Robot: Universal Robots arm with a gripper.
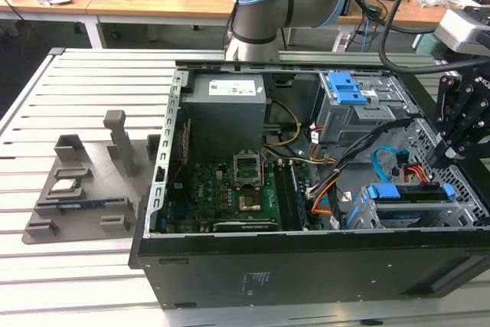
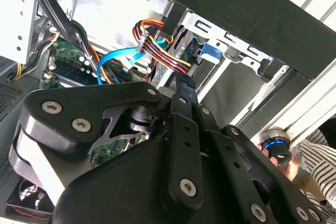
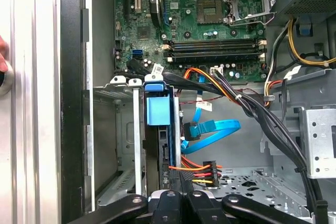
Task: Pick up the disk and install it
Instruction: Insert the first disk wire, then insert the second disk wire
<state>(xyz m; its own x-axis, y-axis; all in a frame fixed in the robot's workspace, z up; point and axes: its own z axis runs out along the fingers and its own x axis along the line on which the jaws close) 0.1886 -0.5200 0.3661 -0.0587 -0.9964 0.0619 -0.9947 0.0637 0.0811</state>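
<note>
Exterior view: my black pincer (image 1: 442,160) hangs just above the blue-railed silver metal disk (image 1: 407,191), seated edge-up in the open black computer case's (image 1: 306,266) right-hand near cage (image 1: 360,216); its grip I cannot tell.

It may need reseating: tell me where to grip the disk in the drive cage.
Grip the disk by its exposed edge, pinching across its thickness near the blue bracket tab, coming through the case's open side. It stands on edge in the drive cage, whose walls likely block its flat faces.
</note>
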